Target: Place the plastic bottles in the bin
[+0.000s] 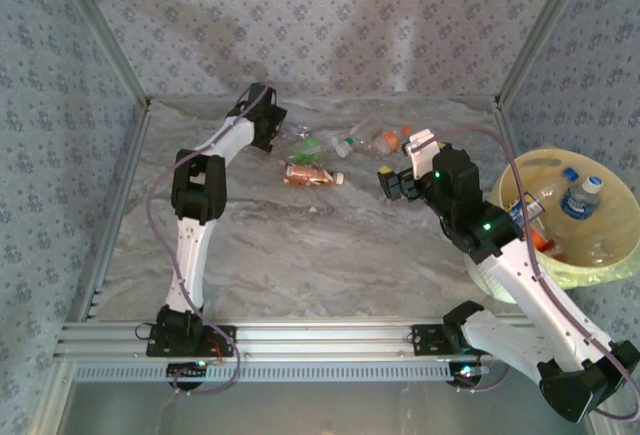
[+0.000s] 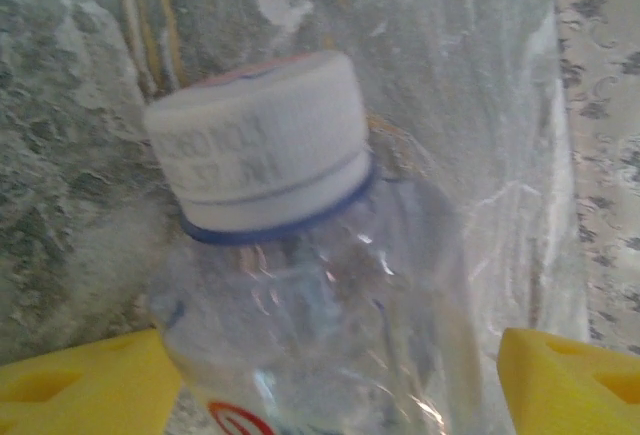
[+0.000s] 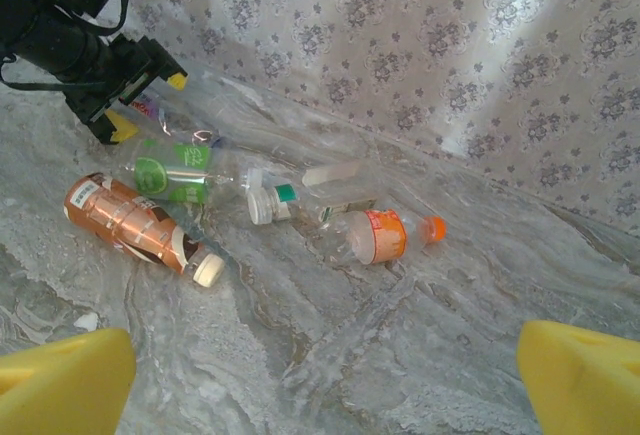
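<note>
My left jaws stand spread around a white-capped bottle [image 2: 300, 265] well left of the bin [image 1: 600, 273], my right jaws gape empty just left of it, other bottles [image 1: 312, 175] lie on the counter [image 1: 300, 265] between, and more bottles [image 1: 580, 197] sit inside it.

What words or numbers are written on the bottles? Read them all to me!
White cap: grey printed lines, too blurred to read.
Red mark below it on the bottle: cut off, unreadable.
Copper bottle, green-label bottle, orange-label bottle: print too small to read.
So no text can be quoted.
</note>
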